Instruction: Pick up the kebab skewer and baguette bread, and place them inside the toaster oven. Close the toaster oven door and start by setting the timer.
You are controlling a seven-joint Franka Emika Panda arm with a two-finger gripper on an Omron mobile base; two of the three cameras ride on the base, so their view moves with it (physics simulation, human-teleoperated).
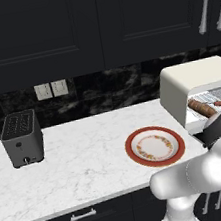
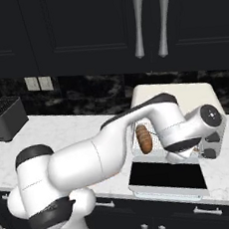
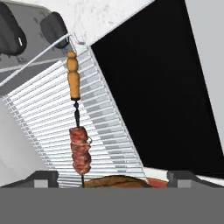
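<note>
With the end effector [image 3: 112, 177] spread apart and empty, the kebab skewer [image 3: 78, 131] could be dislodged from the wire rack [image 3: 52, 127] if grazed during withdrawal.

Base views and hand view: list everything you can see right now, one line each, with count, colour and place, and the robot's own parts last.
toaster oven: one, cream-white, right end of the counter, open.
toaster oven door: one, black glass in a pale frame, folded down flat toward the robot.
wire rack: one, pale, inside the oven.
kebab skewer: one, dark stick with reddish chunks and an orange handle, lying on the rack.
baguette bread: one, reddish-brown, on the rack beside the skewer.
plate: one, red rim, white centre, on the counter left of the oven.
slot toaster: one, dark grey, left end of the counter.
wall sockets: two, pale, on the backsplash.
upper cabinets: black, silver handles.
gripper: one, fingers open, over the wire rack.
</note>
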